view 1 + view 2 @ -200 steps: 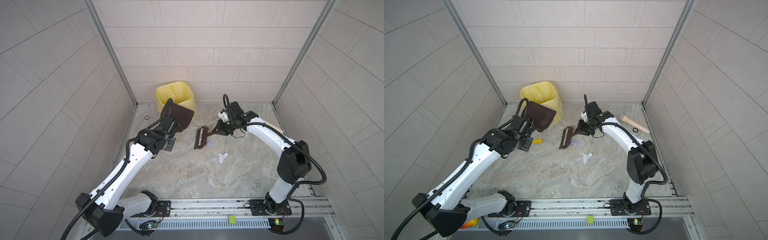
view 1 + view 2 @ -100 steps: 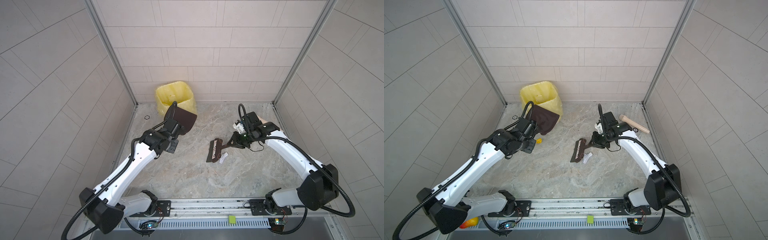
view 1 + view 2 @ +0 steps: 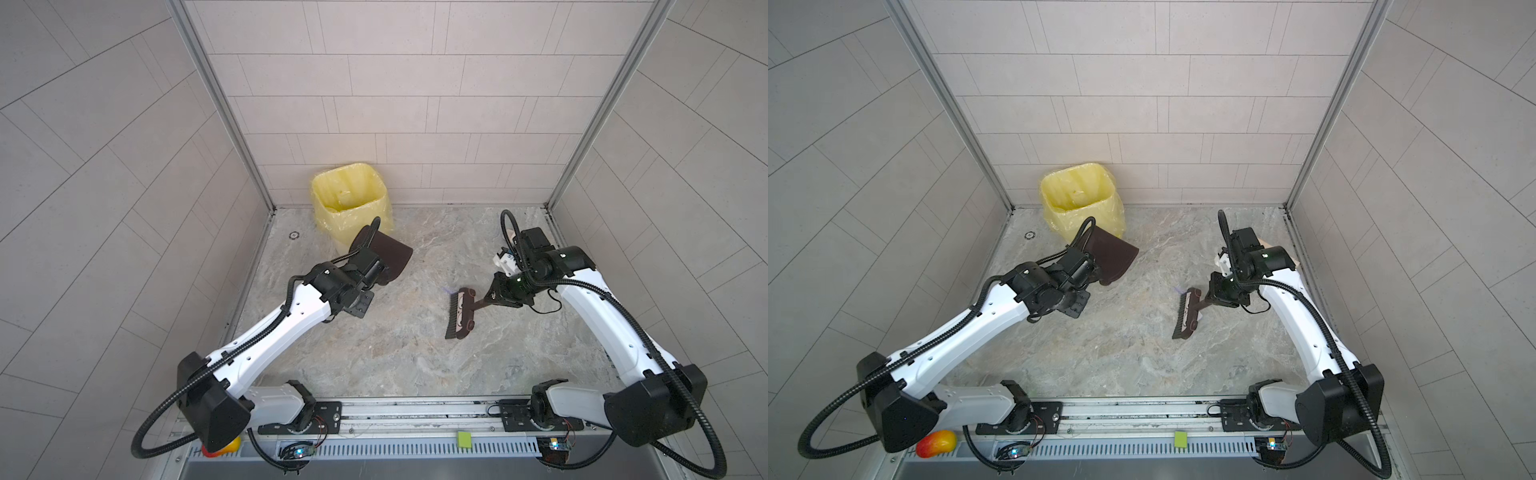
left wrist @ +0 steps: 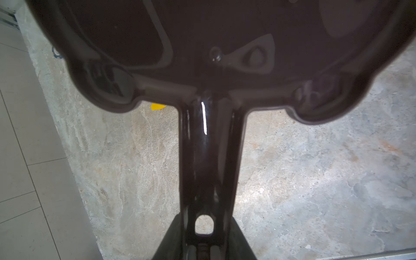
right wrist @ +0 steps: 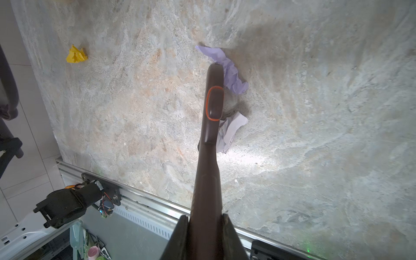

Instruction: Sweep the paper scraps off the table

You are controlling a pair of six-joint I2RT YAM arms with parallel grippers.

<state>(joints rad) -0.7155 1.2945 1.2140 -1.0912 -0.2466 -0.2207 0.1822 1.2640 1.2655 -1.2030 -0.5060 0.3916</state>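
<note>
My right gripper [image 3: 494,297] [image 3: 1214,295] [image 5: 204,217] is shut on the handle of a dark brown brush [image 3: 459,318] [image 3: 1187,313] [image 5: 209,157], right of the table's [image 3: 374,353] middle. In the right wrist view two paper scraps lie against the brush head, a lilac one [image 5: 227,72] and a white one [image 5: 229,132]. A yellow scrap [image 5: 76,54] [image 4: 157,106] lies apart, near the left wall. In both top views only a lilac tip [image 3: 448,291] [image 3: 1179,289] shows. My left gripper [image 3: 365,270] [image 3: 1086,270] [image 4: 204,227] is shut on the handle of a brown dustpan [image 3: 390,257] [image 3: 1113,253] [image 4: 213,45].
A yellow-lined bin [image 3: 351,203] [image 3: 1079,199] stands at the back left, just behind the dustpan. A metal rail [image 3: 415,409] edges the table's front, with a small green square [image 3: 463,439] and a red-yellow mango toy [image 3: 936,442] beyond it. A small ring [image 3: 294,235] lies near the left wall.
My right arm has carried the brush rightward and toward the front, over the white scrap. My left arm has shifted the dustpan right and a little nearer.
</note>
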